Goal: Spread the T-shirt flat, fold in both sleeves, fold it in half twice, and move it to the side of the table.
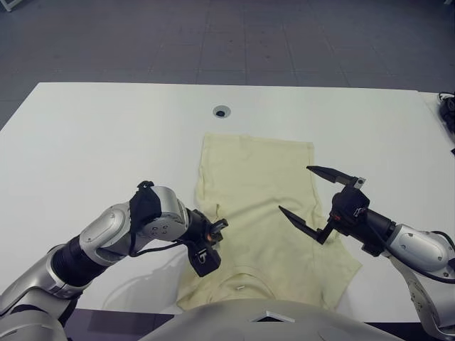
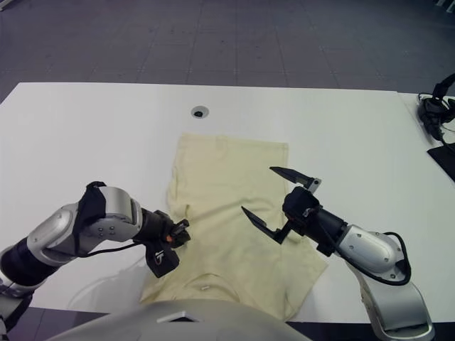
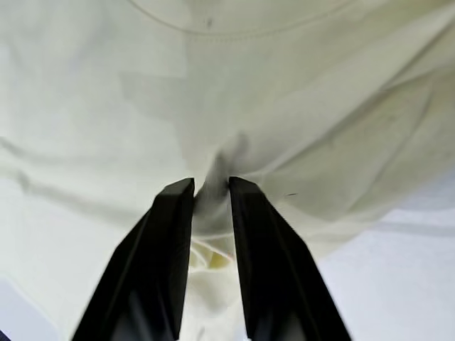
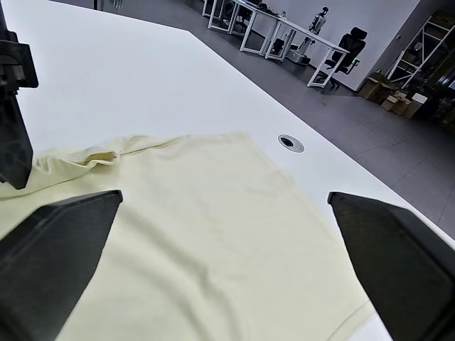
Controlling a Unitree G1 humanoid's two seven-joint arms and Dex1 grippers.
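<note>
A pale yellow T-shirt lies lengthwise on the white table, collar toward the near edge, hem toward the far side. My left gripper is at the shirt's left side near the sleeve, shut on a pinch of the T-shirt fabric. My right gripper hovers over the shirt's right side, wide open, nothing between its fingers. The right wrist view looks across the T-shirt toward my left gripper.
A round cable hole sits in the table beyond the hem. Dark cables and gear lie at the far right edge. Bare white table stretches left and right of the shirt.
</note>
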